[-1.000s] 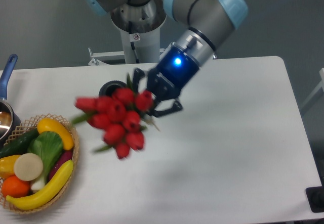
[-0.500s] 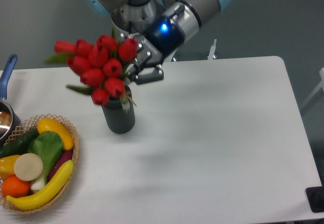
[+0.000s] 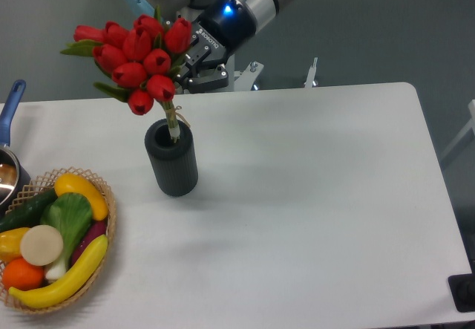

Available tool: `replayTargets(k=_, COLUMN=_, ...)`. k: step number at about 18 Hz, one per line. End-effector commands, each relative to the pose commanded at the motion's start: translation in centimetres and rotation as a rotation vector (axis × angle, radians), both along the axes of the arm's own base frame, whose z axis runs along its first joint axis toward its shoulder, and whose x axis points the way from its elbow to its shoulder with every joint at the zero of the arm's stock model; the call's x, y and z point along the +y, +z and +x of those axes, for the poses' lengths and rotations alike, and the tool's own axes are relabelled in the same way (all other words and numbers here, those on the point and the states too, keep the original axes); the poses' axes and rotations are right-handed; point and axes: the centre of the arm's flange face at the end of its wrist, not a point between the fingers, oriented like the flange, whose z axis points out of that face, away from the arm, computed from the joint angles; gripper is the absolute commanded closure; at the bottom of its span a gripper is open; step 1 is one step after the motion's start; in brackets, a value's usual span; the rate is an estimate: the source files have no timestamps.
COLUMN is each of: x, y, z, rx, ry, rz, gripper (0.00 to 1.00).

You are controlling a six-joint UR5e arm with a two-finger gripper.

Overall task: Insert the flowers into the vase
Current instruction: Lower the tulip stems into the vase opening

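Observation:
The flowers (image 3: pixel 137 58), a bunch of red tulip buds with green leaves, hang in the air above the vase (image 3: pixel 171 158). The vase is a dark grey cylinder standing upright on the white table, left of centre. The thin stem ends (image 3: pixel 173 125) reach down into the vase's round mouth. My gripper (image 3: pixel 189 60) is shut on the flowers at the right side of the bunch, just below the buds, with its black fingers partly hidden by the blooms.
A woven basket (image 3: pixel 47 177) of vegetables and fruit sits at the front left of the table (image 3: pixel 312 195). A pot with a blue handle (image 3: pixel 11 106) is at the left edge. The robot's base column (image 3: pixel 223 76) stands behind the vase.
My gripper has carried the flowers up and to the left, from high over the table to above the vase. The stems now point down into the mouth.

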Motion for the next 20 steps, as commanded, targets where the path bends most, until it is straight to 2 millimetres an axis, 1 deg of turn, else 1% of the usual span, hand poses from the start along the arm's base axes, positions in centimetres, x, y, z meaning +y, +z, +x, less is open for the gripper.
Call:
replayTargets(k=1, x=-0.2, y=-0.5, z=0.4, rx=-0.006, ry=0.000, rz=-0.003, gripper=0.99)
replayTargets(k=5, x=-0.8, y=-1.3, z=2.2, rx=-0.015, ry=-0.007, rz=-0.007, gripper=0.98)
replayTargets(k=7, x=-1.0, y=-2.5, z=2.5, rx=-0.023, ry=-0.007, rz=-0.013, gripper=0.97)
replayTargets(k=8, x=-1.1, y=-3.7, z=2.4, rx=-0.004, ry=-0.010, rz=-0.009, gripper=0.96)
replayTargets(k=11, x=-1.0, y=-6.5, z=2.2, rx=0.022, ry=-0.024, rz=-0.005, gripper=0.95)
replayTargets(k=12, x=-1.0, y=-7.2, z=2.1, rx=0.022, ry=-0.027, rz=-0.005, gripper=0.95)
replayTargets(k=15, x=-0.6, y=-9.0, z=1.2, rx=0.034, ry=-0.036, rz=-0.002, gripper=0.89)
replayTargets(k=18, x=-0.3, y=-11.0, z=0.6, rx=0.044, ry=-0.046, rz=0.001, gripper=0.87)
replayTargets(k=20, x=-0.4, y=-12.2, z=0.7, rx=0.043, ry=-0.051, rz=-0.001, gripper=0.86)
